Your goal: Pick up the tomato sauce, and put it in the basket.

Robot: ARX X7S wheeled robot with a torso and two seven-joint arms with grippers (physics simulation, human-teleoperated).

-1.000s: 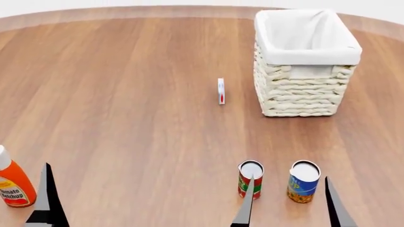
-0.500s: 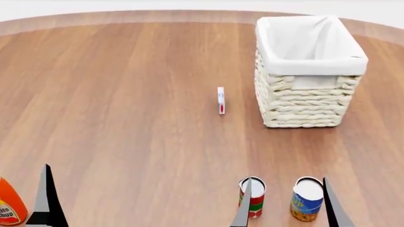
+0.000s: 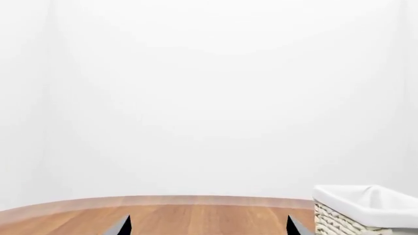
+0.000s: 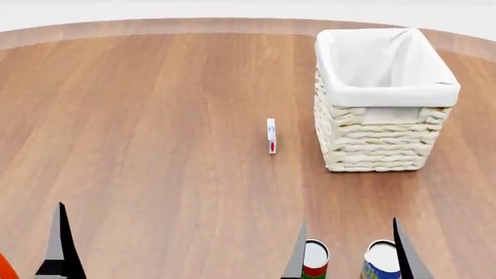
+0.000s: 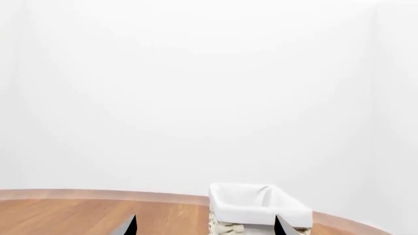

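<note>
The tomato sauce (image 4: 315,259), a small can with a red and green label and a pale top, stands at the bottom edge of the head view, cut off by it. The cream wicker basket (image 4: 377,129) with white lining stands at the far right; it also shows in the left wrist view (image 3: 363,209) and the right wrist view (image 5: 256,206). My right gripper (image 4: 350,256) is open and empty, and in the head view the can shows between its fingers. My left gripper (image 3: 209,229) is open and empty, far left of the can. Neither wrist view shows the can.
A blue-and-yellow can (image 4: 382,263) stands just right of the tomato sauce. A small white and red upright item (image 4: 271,136) stands left of the basket. A sliver of the orange ketchup bottle (image 4: 4,271) shows at the bottom left. The round wooden table's far edge (image 4: 155,26) curves behind.
Everything on the table has slid down in the head view: both cans now sit at the bottom edge and the ketchup bottle is almost out of view. The grippers stay open.
</note>
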